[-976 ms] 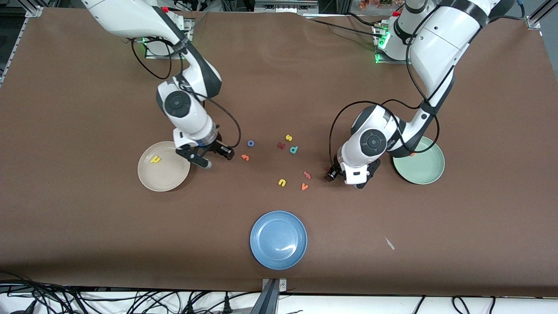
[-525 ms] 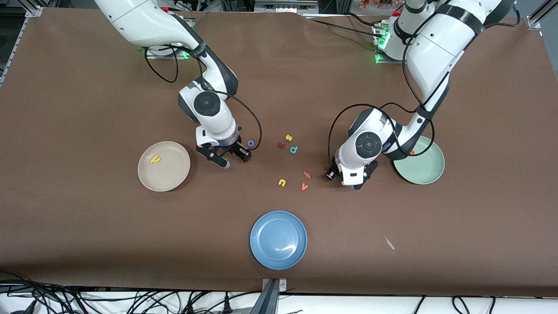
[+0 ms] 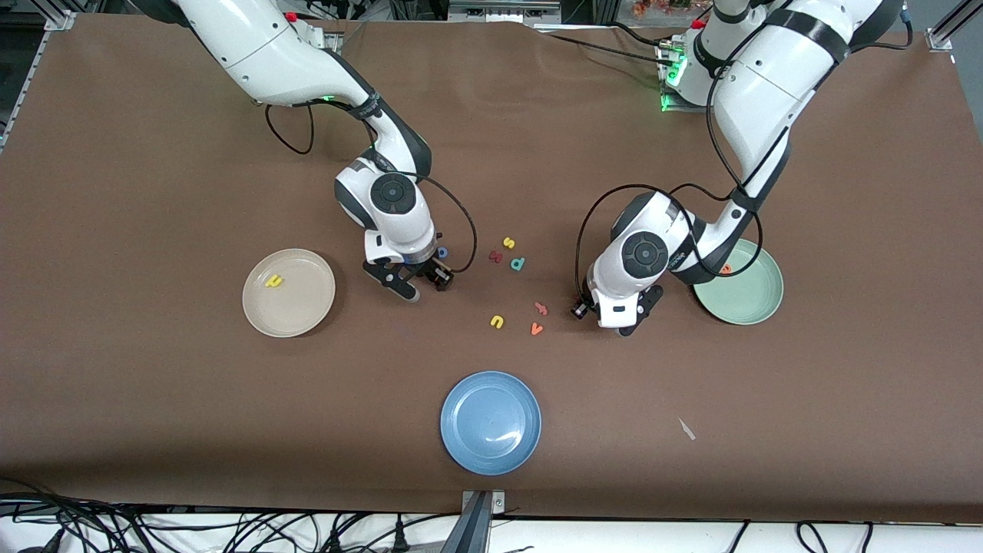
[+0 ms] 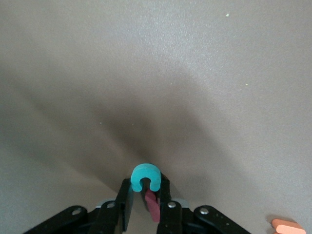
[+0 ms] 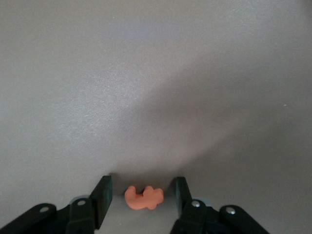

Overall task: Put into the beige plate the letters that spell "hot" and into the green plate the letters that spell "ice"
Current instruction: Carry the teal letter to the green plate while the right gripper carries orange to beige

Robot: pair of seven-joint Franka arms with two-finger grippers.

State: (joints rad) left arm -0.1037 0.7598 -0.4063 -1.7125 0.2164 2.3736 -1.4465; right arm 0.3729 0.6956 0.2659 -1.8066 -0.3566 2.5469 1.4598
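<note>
My left gripper (image 3: 603, 319) (image 4: 146, 187) is low over the table beside the green plate (image 3: 749, 303), shut on the teal c (image 4: 145, 175). The dark red i (image 4: 152, 204) stands between the same fingers, against one of them. The orange e (image 3: 726, 269) lies in the green plate. My right gripper (image 3: 427, 288) (image 5: 141, 192) is open and low, with the orange t (image 5: 144, 197) lying on the table between its fingers. The blue o (image 3: 442, 252) sits right beside that hand. The yellow h (image 3: 273, 282) lies in the beige plate (image 3: 296, 315).
Loose letters lie mid-table: a yellow s (image 3: 508, 243), a chunky dark red letter (image 3: 495, 256), a teal p (image 3: 518, 263), a yellow u (image 3: 497, 322), an orange v (image 3: 536, 329) and a salmon letter (image 3: 541, 309). A blue plate (image 3: 491, 422) sits nearest the front camera.
The right arm swung from beside the beige plate toward mid-table and now straddles the orange t. The left gripper's fingers closed in on the c and i, shifting slightly.
</note>
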